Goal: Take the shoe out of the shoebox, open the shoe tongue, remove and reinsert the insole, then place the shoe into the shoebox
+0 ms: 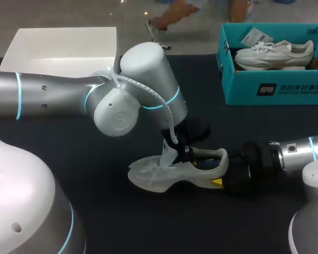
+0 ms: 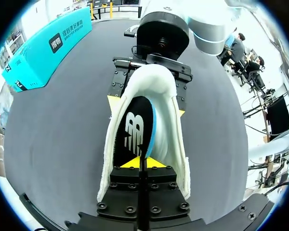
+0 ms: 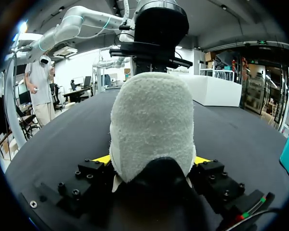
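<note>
Dark table (image 1: 69,174) below: the left gripper (image 2: 137,162), fingers nearly together, pinches the insole (image 2: 132,127) inside the shoe (image 1: 169,172). The right gripper (image 3: 151,161) clamps its heel from both sides. The shoe lies mid-table, toward the front edge. Best to draw the insole out slowly, with the heel pinned.
</note>
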Robot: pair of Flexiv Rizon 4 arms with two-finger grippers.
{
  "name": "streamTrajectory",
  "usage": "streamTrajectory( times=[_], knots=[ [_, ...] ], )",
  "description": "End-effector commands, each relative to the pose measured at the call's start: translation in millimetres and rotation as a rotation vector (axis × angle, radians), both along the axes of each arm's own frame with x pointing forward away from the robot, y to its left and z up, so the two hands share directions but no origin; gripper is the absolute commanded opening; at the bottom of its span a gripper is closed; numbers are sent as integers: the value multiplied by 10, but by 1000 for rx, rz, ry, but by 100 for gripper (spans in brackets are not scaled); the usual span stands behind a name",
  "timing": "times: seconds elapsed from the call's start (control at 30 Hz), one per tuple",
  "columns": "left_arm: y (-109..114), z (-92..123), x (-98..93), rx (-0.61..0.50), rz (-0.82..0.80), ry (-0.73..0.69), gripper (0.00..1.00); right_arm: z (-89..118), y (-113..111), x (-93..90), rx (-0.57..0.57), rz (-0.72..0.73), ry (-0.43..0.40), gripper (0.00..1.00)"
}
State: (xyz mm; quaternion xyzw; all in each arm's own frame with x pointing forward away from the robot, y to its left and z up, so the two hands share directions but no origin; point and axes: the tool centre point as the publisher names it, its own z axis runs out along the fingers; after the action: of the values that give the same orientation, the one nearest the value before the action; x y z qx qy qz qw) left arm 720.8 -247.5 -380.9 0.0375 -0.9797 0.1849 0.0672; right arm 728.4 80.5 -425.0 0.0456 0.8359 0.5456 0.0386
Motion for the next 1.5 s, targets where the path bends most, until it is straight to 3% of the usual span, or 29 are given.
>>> streamTrajectory(
  times=[0.03,0.3,0.67,1.03,1.07,1.1,1.17,1.2,1.33,1.5],
  knots=[
    [65,84,18,-33,-27,62,0,-29,31,-6,-5,-1,1,0],
    [135,336,-2,-117,-61,171,0,-29,31,-6,-5,-1,1,0],
    [49,645,-118,-283,-131,333,0,-29,31,-6,-5,-1,1,0],
    [-129,755,-190,-328,-150,333,1,-29,31,-6,-5,-1,1,0],
    [-144,740,-185,-324,-146,328,19,-29,31,-6,-5,-1,1,0],
    [-151,731,-183,-323,-144,322,31,-29,31,-6,-5,-1,1,0],
    [-164,709,-178,-318,-134,303,44,-29,31,-6,-5,-1,1,0],
    [-166,701,-176,-318,-128,288,56,-29,31,-6,-5,-1,1,0],
    [-153,658,-187,-308,-103,219,61,-29,31,-6,-5,-1,1,0],
    [-98,618,-219,-319,-70,140,57,-29,31,-6,-5,-1,1,0]
  ],
)
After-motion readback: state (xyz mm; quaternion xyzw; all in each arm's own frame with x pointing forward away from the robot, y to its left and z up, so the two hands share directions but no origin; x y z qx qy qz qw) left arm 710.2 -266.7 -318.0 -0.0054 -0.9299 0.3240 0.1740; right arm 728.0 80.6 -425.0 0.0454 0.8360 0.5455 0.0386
